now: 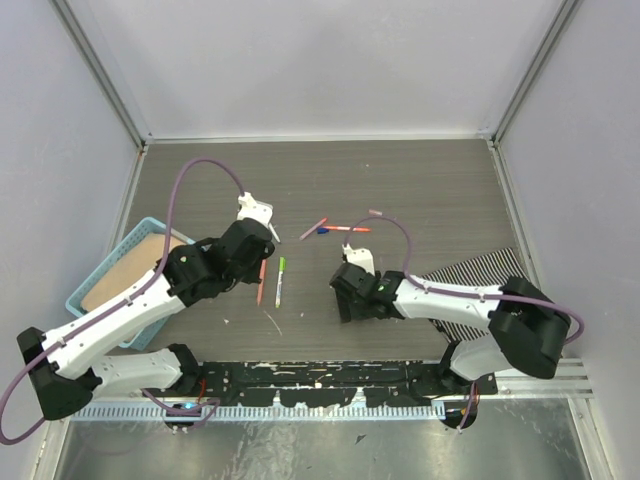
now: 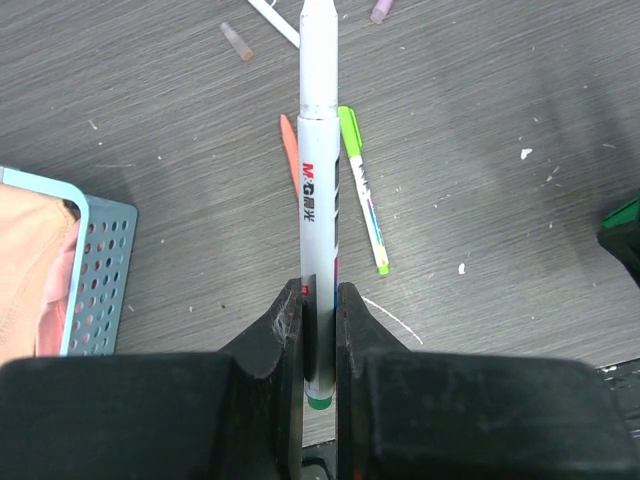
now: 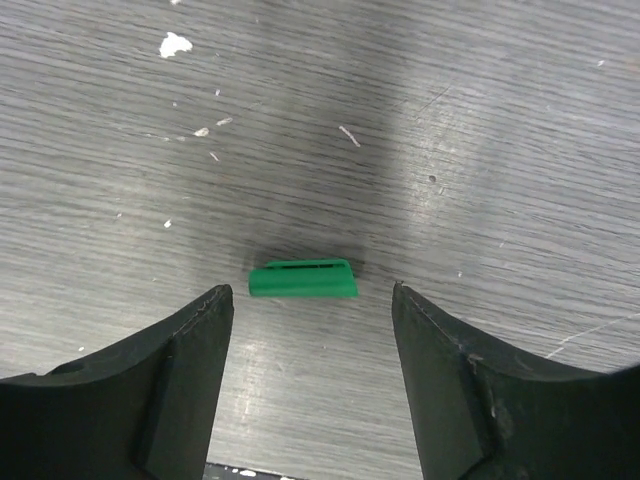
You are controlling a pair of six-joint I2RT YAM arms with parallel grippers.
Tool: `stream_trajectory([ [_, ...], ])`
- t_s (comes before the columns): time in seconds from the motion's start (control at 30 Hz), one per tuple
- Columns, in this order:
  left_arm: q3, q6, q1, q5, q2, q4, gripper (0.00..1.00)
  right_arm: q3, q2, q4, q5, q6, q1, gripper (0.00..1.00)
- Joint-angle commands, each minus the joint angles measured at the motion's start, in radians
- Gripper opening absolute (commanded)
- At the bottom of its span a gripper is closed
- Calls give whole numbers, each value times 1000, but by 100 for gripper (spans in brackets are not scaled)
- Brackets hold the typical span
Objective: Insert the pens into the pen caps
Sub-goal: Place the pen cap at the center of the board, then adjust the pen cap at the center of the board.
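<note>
Closing now would likely be pinching the green cap (image 3: 302,279) end to end; turning the wrist to grip its sides is looking wiser. The right gripper (image 3: 310,293) is hanging wide open astride the cap, touching nothing. Left of the cap, the left gripper (image 2: 319,305) is clamping a pen (image 2: 318,150).

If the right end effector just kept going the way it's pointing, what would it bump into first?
Probably the green cap, lying flat on the table right between the open jaws of the right end effector; how far off is unclear.
</note>
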State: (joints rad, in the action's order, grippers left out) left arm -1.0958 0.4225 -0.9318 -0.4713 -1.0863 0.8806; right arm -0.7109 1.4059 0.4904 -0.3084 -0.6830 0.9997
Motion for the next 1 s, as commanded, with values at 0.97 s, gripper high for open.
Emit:
stream_trajectory([
  [0.97, -22, -103, 31, -122, -33, 38, 0, -172, 85, 307, -175, -792, 30, 69],
])
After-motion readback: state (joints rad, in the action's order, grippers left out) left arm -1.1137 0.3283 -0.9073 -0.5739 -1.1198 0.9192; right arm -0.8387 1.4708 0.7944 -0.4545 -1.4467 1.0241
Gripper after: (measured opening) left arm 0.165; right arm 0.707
